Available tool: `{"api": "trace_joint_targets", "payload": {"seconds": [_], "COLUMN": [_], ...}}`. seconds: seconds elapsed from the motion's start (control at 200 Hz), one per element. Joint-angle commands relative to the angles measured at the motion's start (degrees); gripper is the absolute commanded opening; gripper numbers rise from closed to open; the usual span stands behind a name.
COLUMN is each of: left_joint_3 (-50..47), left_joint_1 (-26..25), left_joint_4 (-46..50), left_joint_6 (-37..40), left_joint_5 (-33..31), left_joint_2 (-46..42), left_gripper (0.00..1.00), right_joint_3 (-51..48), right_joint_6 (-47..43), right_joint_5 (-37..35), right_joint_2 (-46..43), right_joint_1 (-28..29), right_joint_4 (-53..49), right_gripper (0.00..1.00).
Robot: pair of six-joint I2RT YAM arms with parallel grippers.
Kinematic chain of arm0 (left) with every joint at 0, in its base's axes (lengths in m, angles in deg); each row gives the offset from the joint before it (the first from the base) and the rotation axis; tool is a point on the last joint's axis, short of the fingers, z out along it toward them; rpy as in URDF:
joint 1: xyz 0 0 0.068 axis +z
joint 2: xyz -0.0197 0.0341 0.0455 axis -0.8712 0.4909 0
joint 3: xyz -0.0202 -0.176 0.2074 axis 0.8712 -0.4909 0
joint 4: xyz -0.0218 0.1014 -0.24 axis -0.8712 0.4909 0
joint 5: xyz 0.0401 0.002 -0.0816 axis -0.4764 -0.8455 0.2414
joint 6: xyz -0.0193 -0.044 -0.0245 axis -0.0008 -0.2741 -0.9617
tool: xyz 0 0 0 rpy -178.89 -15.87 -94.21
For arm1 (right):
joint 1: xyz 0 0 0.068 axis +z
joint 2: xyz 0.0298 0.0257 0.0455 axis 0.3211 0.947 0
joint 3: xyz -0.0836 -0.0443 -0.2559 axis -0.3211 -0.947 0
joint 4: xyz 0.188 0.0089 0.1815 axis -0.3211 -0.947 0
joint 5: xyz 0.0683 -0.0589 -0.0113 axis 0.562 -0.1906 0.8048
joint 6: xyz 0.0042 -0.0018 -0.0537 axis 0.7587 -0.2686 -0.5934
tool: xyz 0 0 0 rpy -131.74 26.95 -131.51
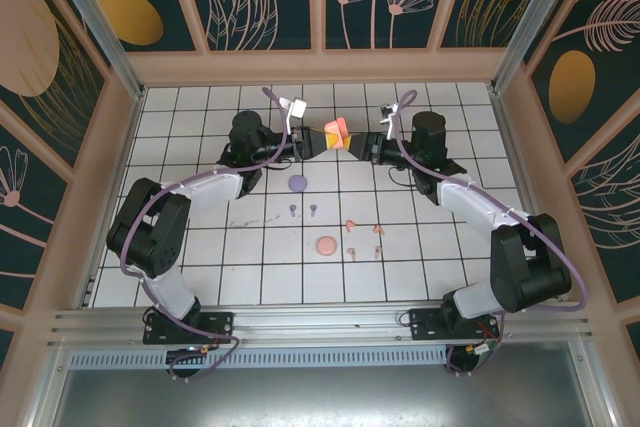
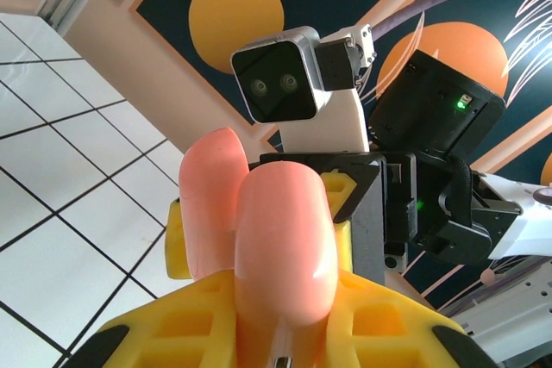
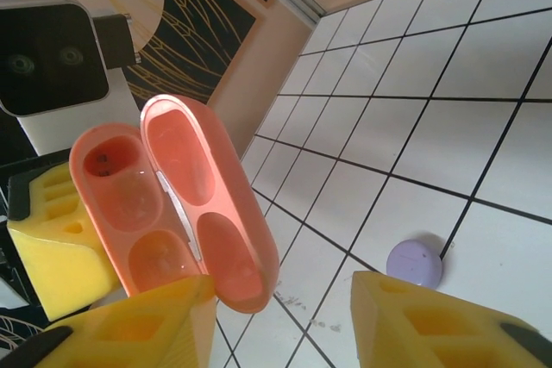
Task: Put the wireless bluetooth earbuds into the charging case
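The left tool (image 1: 322, 138) is pinching the open pink charging case (image 3: 172, 204) up in the air, and the right tool (image 3: 280, 290) is hovering right beside it, fingers spread. The earbuds (image 1: 350, 226) are lying scattered on the tiled bench (image 1: 200, 247) below.

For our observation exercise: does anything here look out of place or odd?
The open pink case, pinched in the left fingers, hangs tilted in the air, sockets empty, while the earbuds lie scattered on the table.
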Motion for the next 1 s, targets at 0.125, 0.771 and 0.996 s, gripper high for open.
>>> {"api": "trace_joint_targets", "payload": {"seconds": [0.125,0.771,0.996], "left_joint_3": [-1.9,-3.9,-3.7], "left_joint_1": [-1.6,-1.9,-1.9], "left_joint_4": [-6.1,-11.2,-12.7], "left_joint_6": [-1.2,-3.5,-3.8], "left_joint_5": [0.5,-2.7,-5.2], "left_joint_2": [-0.1,0.2,0.0], "left_gripper": [0.0,0.0,0.0], "right_joint_3": [2.1,0.6,-2.2], "right_joint_6": [2.1,5.4,4.6], "right_joint_5": [0.0,0.9,-0.6], "right_joint_2": [0.6,0.7,-1.3], "right_joint_1": [0.6,0.3,0.1], "right_joint_4": [4.4,7.5,6.3], "right_gripper": [0.42,0.35,0.4]}}
